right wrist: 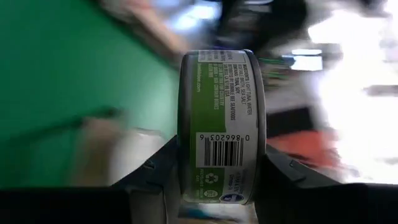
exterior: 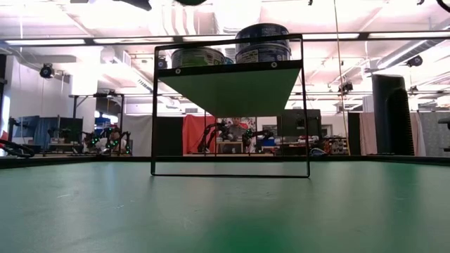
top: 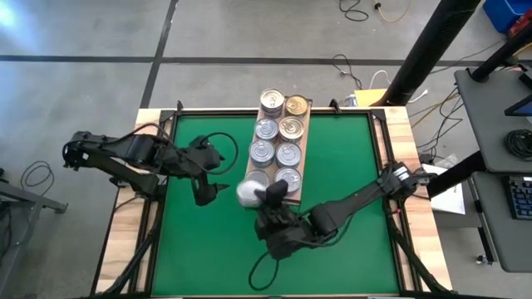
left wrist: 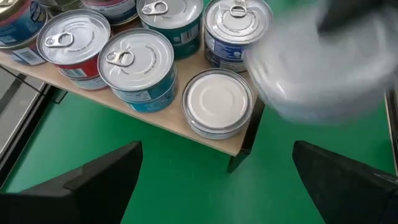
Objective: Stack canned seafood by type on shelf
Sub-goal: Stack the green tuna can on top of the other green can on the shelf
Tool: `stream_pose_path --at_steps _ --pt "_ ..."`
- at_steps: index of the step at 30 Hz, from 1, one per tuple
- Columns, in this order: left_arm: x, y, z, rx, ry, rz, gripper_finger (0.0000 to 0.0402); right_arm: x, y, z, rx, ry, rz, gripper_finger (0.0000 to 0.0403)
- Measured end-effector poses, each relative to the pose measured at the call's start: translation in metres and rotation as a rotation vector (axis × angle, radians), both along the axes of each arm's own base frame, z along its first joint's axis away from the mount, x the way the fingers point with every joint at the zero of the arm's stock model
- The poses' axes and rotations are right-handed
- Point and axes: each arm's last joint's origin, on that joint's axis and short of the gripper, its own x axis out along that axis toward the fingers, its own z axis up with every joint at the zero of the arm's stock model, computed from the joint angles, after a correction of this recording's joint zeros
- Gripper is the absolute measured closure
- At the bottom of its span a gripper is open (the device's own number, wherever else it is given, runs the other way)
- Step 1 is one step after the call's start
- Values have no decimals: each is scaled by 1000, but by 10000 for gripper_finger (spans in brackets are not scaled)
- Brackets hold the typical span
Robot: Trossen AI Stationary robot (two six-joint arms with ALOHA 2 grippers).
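Note:
The shelf stands mid-table on thin dark legs. On it sit several tins of canned seafood in two rows, most with silver tops and a few gold; one without a pull tab rests at the shelf's near left corner. My right gripper hovers just off that near end, shut on a green-labelled tin, which is a blur in the left wrist view. My left gripper hangs open to the left of the shelf, with nothing between its fingers. My right gripper pinches the tin between its two fingers, one on each flat end, so the barcoded side wall faces the wrist camera. The fingers reach it from the table's near right side, close to level. The tin is lifted clear of mat and shelf.
A green mat covers the table inside a pale wooden frame. A dark cable loops over the mat left of the shelf. The mat is bare near the front edge and right of the shelf.

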Motion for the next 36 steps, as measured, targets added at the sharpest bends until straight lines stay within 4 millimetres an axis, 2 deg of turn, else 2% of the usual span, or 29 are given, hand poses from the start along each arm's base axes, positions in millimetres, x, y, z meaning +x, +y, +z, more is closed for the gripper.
stream_pose_path --at_steps 2,4,9,14,20,27,29,33,36 --pt "0 0 0 2 1 0 2 4 -4 1 173 68 39 267" --pt "1 0 -1 4 3 -1 2 10 -10 -3 263 126 1 267" --pt "2 -2 -2 24 15 -29 2 22 -16 -17 120 188 -163 267" --pt "2 -5 -1 65 14 -90 2 24 -12 -32 142 221 -164 267" --pt "-6 -10 11 75 -85 -146 2 24 -24 -31 155 192 -225 267" --pt "-15 -9 20 56 -147 -144 2 24 -22 -23 176 174 -212 267" --pt "-14 -12 21 39 -164 -163 2 25 -25 -23 183 165 -224 241" --pt "-4 -22 22 -17 -236 -275 2 26 -29 -23 191 144 -243 155" --pt "3 -28 19 -45 -261 -360 2 26 -28 -23 198 146 -240 110"
